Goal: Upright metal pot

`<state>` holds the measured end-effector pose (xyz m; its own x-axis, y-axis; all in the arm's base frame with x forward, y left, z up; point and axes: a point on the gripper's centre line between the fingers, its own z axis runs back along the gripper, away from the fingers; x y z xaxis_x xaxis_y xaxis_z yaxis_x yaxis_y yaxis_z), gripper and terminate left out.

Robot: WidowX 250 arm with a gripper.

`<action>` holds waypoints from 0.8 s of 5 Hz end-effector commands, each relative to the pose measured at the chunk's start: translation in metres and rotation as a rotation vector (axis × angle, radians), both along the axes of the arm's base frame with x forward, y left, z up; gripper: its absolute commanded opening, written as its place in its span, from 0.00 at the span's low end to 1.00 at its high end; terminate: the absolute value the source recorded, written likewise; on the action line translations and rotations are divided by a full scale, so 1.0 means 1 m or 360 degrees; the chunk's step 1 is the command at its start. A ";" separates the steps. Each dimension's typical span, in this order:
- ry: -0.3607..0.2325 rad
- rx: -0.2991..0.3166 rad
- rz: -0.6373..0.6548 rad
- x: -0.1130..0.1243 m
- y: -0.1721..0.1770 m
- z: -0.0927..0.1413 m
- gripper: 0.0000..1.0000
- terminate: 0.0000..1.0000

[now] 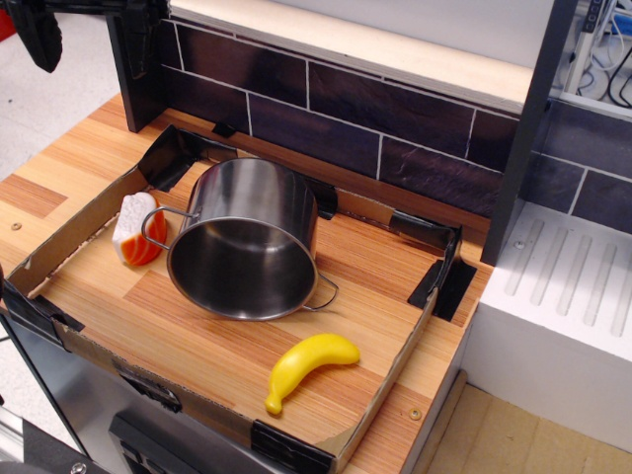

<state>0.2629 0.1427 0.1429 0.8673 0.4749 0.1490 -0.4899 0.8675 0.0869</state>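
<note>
The metal pot [247, 237] is shiny steel with two thin wire loop handles. It lies tipped on its side in the middle of the wooden board, its open mouth facing the front. One handle points left, the other right. A dark part of my gripper [43, 38] shows at the top left corner, high above and well to the left of the pot. Its fingers are cut off by the frame edge, so I cannot tell how they stand.
A yellow toy banana [308, 367] lies in front of the pot on the right. An orange and white toy food piece [135, 230] touches the pot's left handle. A low cardboard wall [69, 242] rings the board. A white ribbed drainer [573, 286] stands at the right.
</note>
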 end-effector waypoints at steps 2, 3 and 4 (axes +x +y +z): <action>-0.0009 0.0013 -0.0248 0.001 -0.021 0.012 1.00 0.00; -0.0065 0.0013 -0.0580 -0.011 -0.050 0.031 1.00 0.00; -0.0079 0.0084 -0.0979 -0.034 -0.076 0.039 1.00 0.00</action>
<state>0.2314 0.0626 0.1729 0.9743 -0.1332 0.1814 0.1126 0.9864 0.1198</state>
